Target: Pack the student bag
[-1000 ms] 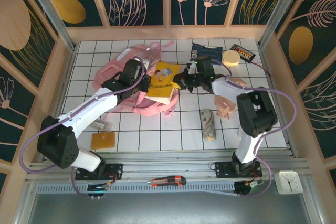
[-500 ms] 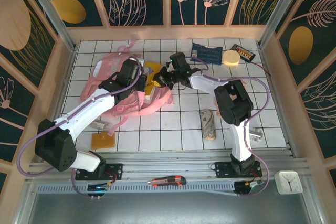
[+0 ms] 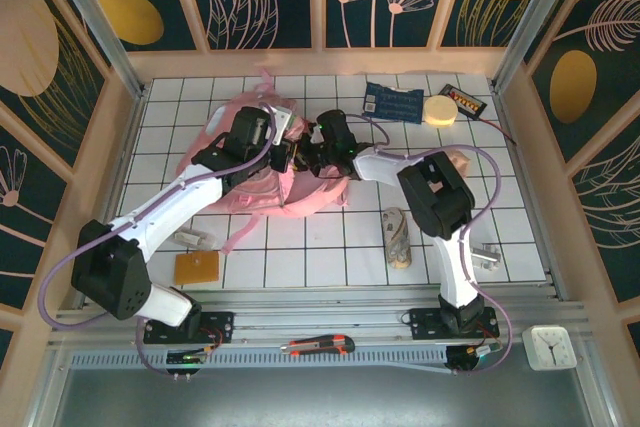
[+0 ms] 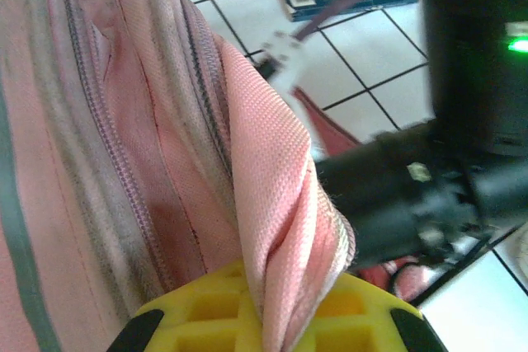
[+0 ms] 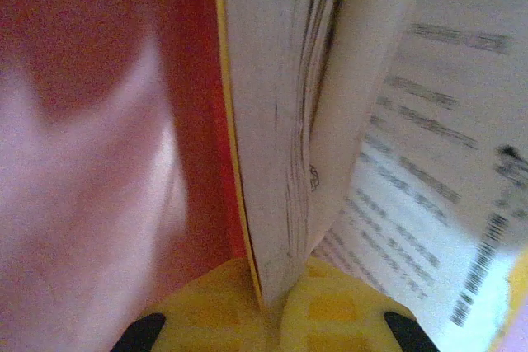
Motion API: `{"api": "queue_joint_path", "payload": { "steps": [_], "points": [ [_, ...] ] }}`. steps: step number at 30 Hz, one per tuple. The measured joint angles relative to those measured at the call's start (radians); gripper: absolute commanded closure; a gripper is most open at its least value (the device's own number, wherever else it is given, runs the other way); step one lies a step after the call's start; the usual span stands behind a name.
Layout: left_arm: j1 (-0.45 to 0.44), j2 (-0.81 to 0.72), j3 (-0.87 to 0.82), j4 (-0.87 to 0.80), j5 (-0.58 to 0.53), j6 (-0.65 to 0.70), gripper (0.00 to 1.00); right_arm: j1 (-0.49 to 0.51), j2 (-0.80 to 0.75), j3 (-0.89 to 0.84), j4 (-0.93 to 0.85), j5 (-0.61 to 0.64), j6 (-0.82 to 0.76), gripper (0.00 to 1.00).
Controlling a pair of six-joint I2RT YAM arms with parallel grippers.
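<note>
The pink student bag (image 3: 250, 192) lies left of the table's centre. My left gripper (image 3: 278, 154) is at its opening. In the left wrist view its yellow jaws (image 4: 285, 319) are shut on a fold of the bag's pink fabric (image 4: 272, 162), holding the rim up. My right gripper (image 3: 305, 155) reaches into the opening from the right. In the right wrist view it (image 5: 276, 307) is shut on a book (image 5: 280, 121) with a yellow cover, its page edges facing the camera. The bag's pink-red lining (image 5: 82, 121) is to the book's left. From above the book is mostly hidden by the bag.
A dark blue packet (image 3: 393, 100), a round cream object (image 3: 439, 110) and a small black device (image 3: 463, 99) lie at the back right. A patterned roll (image 3: 399, 237) lies right of centre. An orange block (image 3: 196, 267) is front left. A utility knife (image 3: 318, 346) rests on the front rail.
The right gripper has carried the yellow book left, from over the bag into its opening. The left gripper has kept hold of the bag's rim while the bag shifted.
</note>
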Motion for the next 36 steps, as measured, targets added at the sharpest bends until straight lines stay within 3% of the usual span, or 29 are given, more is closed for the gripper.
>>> {"api": "queue_joint_path", "payload": {
  "steps": [2,6,13,17,21,24,29,36],
  "points": [
    [0.003,0.000,-0.011,0.008,0.000,0.007,1.00,-0.003,0.028,0.018,0.042,-0.018,0.015,0.54],
    [-0.001,0.001,-0.031,0.005,-0.055,0.015,1.00,-0.007,0.000,-0.005,-0.024,0.004,-0.038,0.37],
    [-0.018,0.021,-0.065,0.007,-0.159,0.014,1.00,-0.057,-0.303,-0.126,-0.301,0.104,-0.231,0.35],
    [-0.021,0.065,-0.069,0.014,-0.177,0.010,1.00,-0.142,-0.470,-0.129,-0.391,0.164,-0.304,0.35],
    [-0.021,0.099,-0.070,0.029,-0.181,0.006,1.00,-0.269,-0.518,-0.119,-0.490,0.229,-0.370,0.35],
    [-0.021,0.112,-0.070,0.034,-0.180,0.006,1.00,-0.387,-0.459,-0.077,-0.579,0.290,-0.428,0.36],
    [-0.021,0.117,-0.070,0.039,-0.179,0.006,1.00,-0.557,-0.214,0.117,-0.690,0.410,-0.570,0.36],
    [-0.021,0.125,-0.069,0.040,-0.176,-0.005,0.98,-0.607,0.043,0.309,-0.670,0.434,-0.741,0.36]
  ]
}}
